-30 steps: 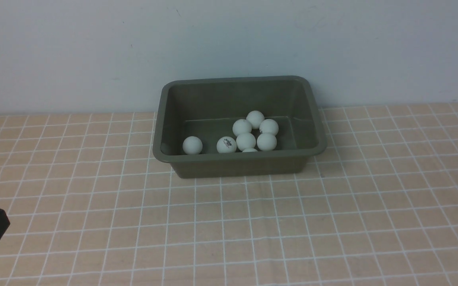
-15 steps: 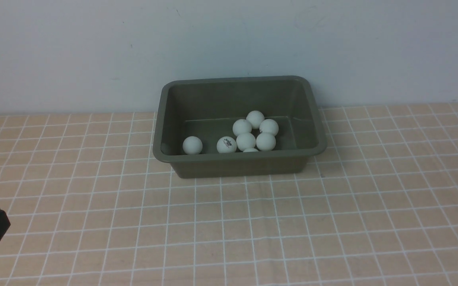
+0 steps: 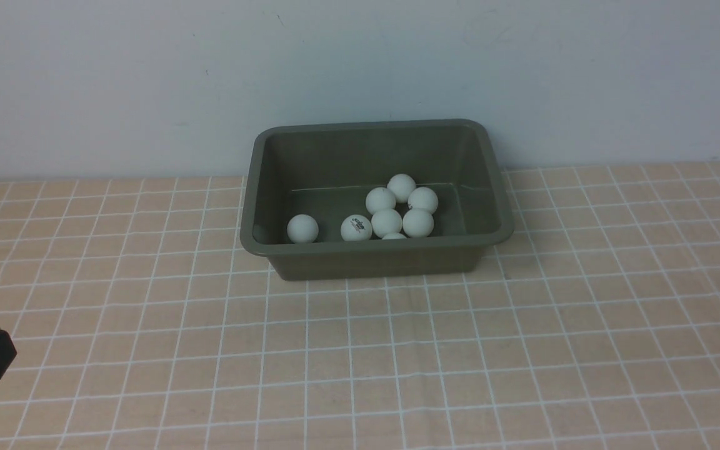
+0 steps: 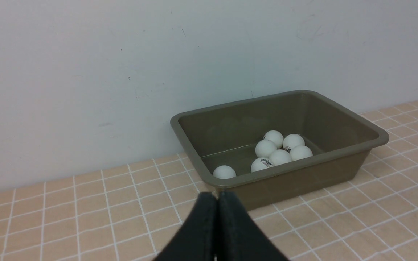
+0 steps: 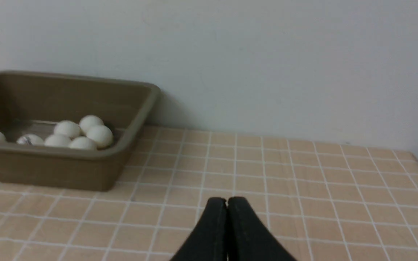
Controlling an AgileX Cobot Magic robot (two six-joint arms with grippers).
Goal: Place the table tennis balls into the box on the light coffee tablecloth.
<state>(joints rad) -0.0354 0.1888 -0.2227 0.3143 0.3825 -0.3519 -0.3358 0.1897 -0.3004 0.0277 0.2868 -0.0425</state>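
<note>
You see the box (image 3: 375,253) sitting on the light coffee tablecloth (image 3: 397,350) at its far side, against the wall, with the table tennis balls (image 3: 387,223) inside it: one lies alone toward the left, one with a dark logo sits beside it, and the rest are clustered right of centre. Your left gripper (image 4: 216,200) and right gripper (image 5: 226,204) both have their jaws pressed together, holding nothing, well short of the box.
</note>
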